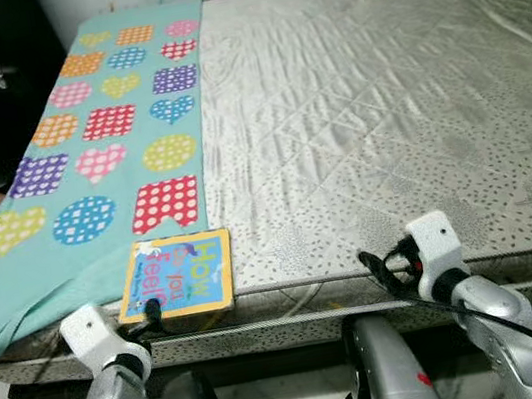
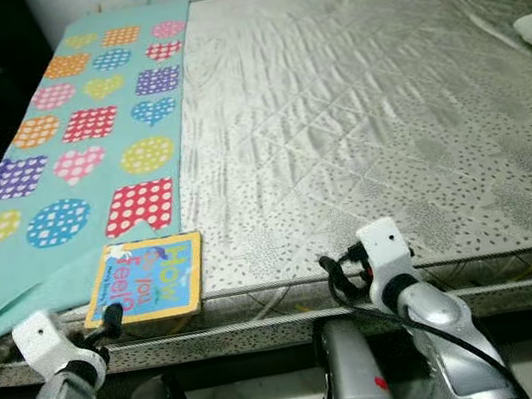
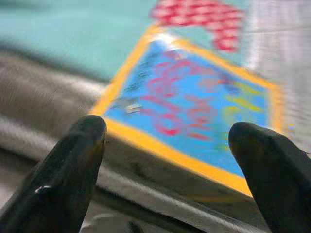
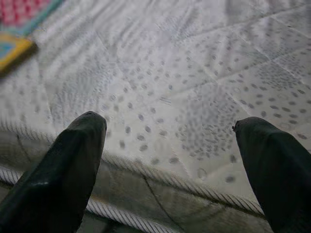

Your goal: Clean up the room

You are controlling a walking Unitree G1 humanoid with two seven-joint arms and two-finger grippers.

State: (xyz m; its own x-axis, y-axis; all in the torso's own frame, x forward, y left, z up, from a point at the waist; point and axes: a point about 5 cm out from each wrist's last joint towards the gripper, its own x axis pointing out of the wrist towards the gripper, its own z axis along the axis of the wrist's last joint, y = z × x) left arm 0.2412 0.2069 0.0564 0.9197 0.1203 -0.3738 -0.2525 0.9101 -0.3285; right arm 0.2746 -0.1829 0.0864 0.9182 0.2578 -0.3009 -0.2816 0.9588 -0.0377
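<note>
Left end effector (image 3: 165,141) stood open before the book (image 1: 176,274) at the mattress (image 1: 375,121) edge; best straddle the near border squarely.

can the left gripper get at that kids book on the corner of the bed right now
Probably yes. The left gripper is open and faces the book, which lies flat at the near edge of the mattress, partly on the teal blanket. Nothing lies between them.

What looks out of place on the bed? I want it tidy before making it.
A book lies at the mattress front edge, its corner on the teal sheet, which covers just the left strip and droops off the left corner.
</note>
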